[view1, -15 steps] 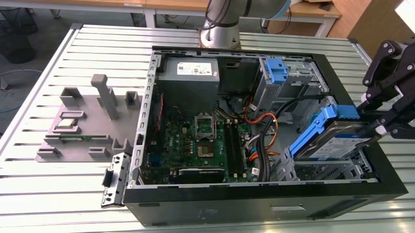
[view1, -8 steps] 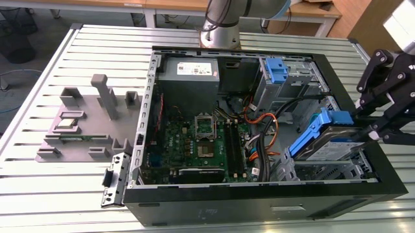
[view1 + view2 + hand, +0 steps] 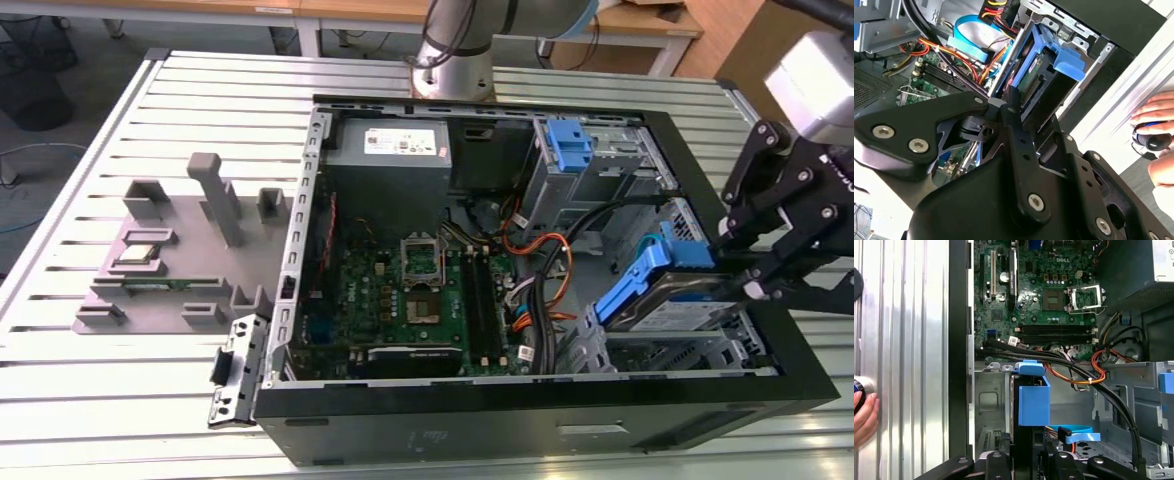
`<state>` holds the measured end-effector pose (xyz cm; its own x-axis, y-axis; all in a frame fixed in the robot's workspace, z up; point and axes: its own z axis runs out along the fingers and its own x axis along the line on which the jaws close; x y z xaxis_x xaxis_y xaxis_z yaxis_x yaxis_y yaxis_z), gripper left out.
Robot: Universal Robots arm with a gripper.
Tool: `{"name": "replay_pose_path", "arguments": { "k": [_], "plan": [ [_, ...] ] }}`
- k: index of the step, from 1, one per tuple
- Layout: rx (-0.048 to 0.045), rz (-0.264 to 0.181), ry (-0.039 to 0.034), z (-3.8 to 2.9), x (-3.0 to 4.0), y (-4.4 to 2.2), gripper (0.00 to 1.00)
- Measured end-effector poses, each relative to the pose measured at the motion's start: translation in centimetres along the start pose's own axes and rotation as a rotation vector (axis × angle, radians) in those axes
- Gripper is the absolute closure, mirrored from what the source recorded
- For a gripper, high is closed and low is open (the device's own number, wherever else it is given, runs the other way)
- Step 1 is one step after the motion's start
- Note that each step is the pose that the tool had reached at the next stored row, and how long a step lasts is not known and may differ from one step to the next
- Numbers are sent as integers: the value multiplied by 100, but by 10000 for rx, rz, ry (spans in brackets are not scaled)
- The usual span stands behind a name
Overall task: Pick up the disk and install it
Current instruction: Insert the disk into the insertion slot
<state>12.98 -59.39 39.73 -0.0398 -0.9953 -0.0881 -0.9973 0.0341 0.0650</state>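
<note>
"How many of each did you count?"

"One open computer case (image 3: 534,425) lay on a slatted table (image 3: 120,420). Inside it were one motherboard (image 3: 400,300), one grey power supply (image 3: 387,142) and one tall blue latch piece (image 3: 567,145). There was one disk (image 3: 674,305), with one blue bracket (image 3: 1034,405) around it. One grey fixture (image 3: 174,260) sat on the table at the exterior view's left, apart from the case. A person's hand (image 3: 1159,115) rested on the table outside the case."

"And the claw?"

"There was one gripper (image 3: 738,268), letting go of the disk, with a finger on either side of its body in the first wrist view. It touched nothing else that I could see."

"Where was the disk?"

"It was tilted above the metal drive bay (image 3: 687,352), in the case's corner at the exterior view's right. Its raised edge was toward the gripper, and its bracket end pointed down into the case."
</note>
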Motion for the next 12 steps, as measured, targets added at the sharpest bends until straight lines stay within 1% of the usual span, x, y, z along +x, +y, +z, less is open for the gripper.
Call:
{"name": "replay_pose_path", "arguments": {
  "k": [9, 10, 12],
  "plan": [
    [0, 0, 0, 164, 14, -11, 65],
    [0, 0, -1, 177, 15, -11, 65],
    [0, 0, 1, 178, 15, -12, 65]
  ]
}}
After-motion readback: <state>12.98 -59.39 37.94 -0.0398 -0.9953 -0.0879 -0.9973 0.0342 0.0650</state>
